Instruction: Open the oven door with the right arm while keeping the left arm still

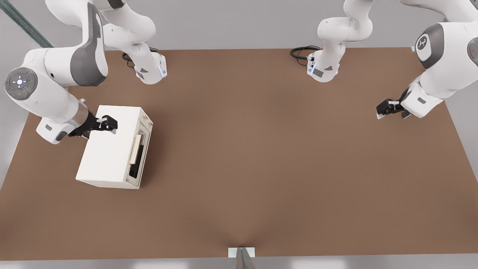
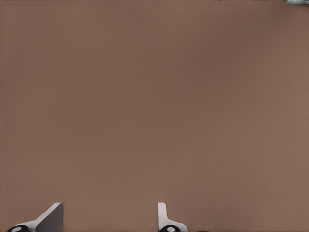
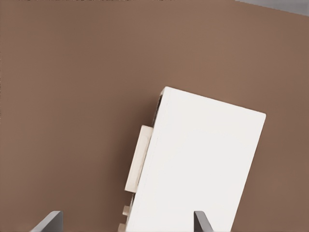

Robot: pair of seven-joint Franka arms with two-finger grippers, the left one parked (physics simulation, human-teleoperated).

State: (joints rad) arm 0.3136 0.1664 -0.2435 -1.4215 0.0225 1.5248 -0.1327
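Oven door: cream frame, dark window, tan bar handle. Appears shut, flush with the white oven body, facing the front view's right.

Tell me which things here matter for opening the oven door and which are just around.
For the job: oven door, shut; its tan handle; the right arm's gripper, open, above the oven's top.

Just around: oven body; brown table; black cables.

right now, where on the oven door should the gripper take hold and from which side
Grip the long tan bar handle, which stands proud of the oven door. The door faces the front view's right, so come in from that side and close the fingers across the bar. The gripper hovers open above the oven's white top, not yet at the handle.
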